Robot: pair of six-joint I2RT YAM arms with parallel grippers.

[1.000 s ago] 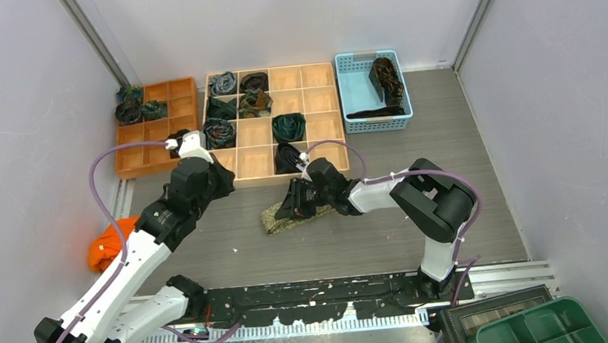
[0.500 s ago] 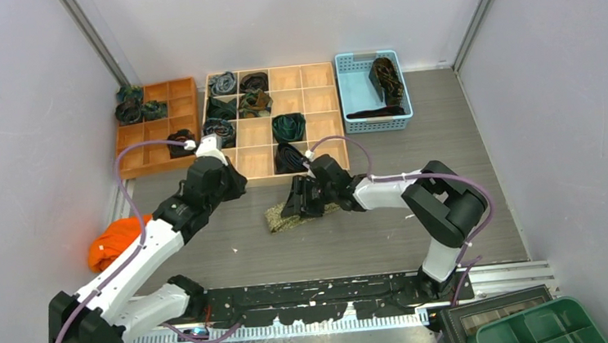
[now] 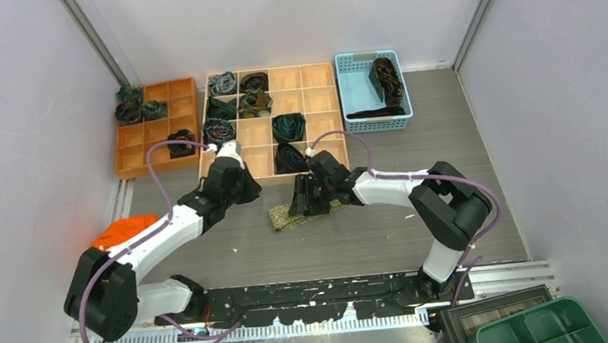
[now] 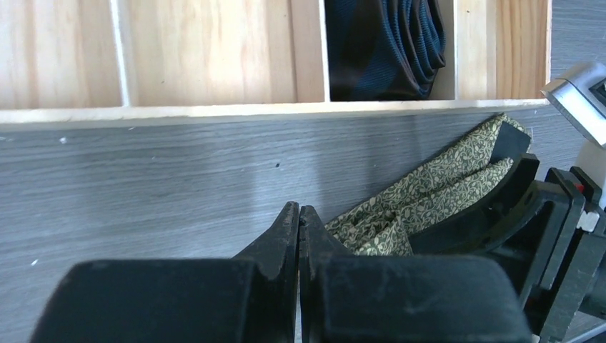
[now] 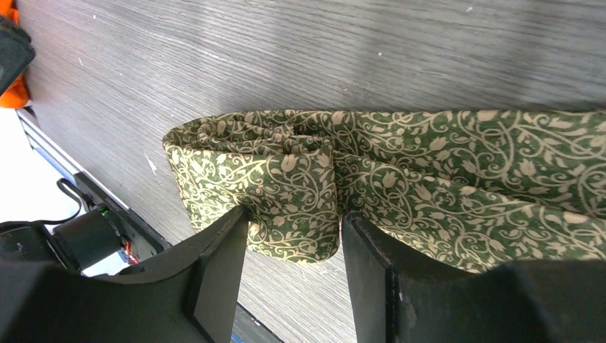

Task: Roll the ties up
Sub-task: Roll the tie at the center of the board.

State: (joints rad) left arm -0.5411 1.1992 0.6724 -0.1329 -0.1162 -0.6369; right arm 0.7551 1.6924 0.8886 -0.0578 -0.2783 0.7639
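Note:
An olive-gold patterned tie (image 3: 282, 217) lies on the grey table in front of the wooden tray, its left end folded over into a loose fold (image 5: 293, 189). My right gripper (image 3: 301, 201) is down over it. In the right wrist view that gripper (image 5: 294, 221) stands open, its fingers on either side of the fold. My left gripper (image 4: 299, 212) is shut and empty, its tips low over the table just left of the tie (image 4: 436, 182). In the top view it (image 3: 255, 193) points toward the tie's left end.
A wooden grid tray (image 3: 318, 76) behind the tie holds several rolled ties. An orange tray (image 3: 140, 156) at the back left holds more coils. A blue basket (image 3: 356, 94) at the back right contains dark ties. An orange cloth (image 3: 117, 233) lies at the left.
My left arm has swung right, bringing its shut gripper close to the tie's left end. My right gripper's jaws have widened around the fold and shifted slightly.

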